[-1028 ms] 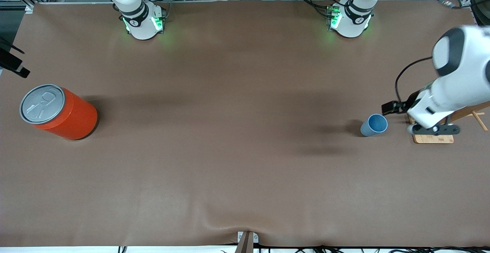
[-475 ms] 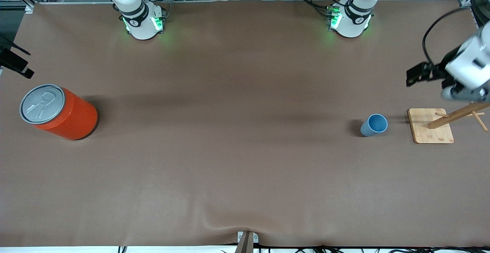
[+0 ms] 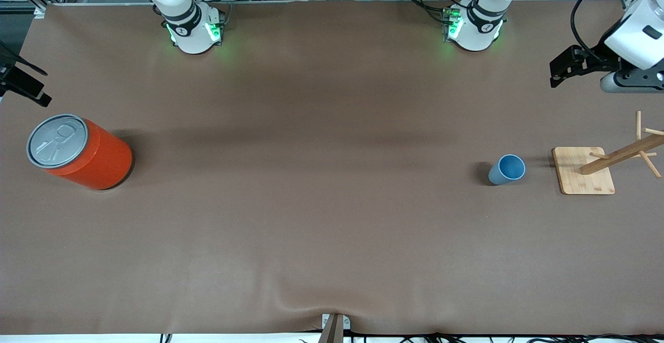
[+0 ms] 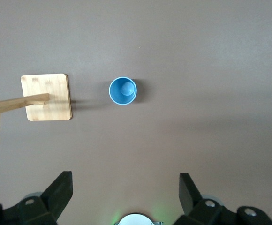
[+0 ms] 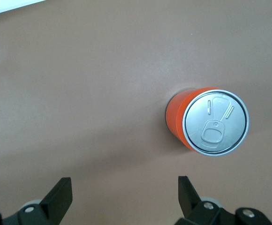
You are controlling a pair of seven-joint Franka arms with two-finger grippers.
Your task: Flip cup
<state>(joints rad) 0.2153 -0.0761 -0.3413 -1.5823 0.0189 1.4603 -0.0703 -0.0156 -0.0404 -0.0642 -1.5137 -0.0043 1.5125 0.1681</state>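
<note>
Cup (image 3: 507, 169) stands mouth-up beside the wooden peg stand (image 3: 583, 177), with the left gripper (image 4: 125, 199) wide open and empty high above it, so a careless descent could knock that stand, while the right gripper (image 5: 124, 201) waits, spread empty, above the orange can (image 5: 206, 120).

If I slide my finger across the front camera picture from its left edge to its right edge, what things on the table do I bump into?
Orange can → blue cup → wooden stand.
</note>
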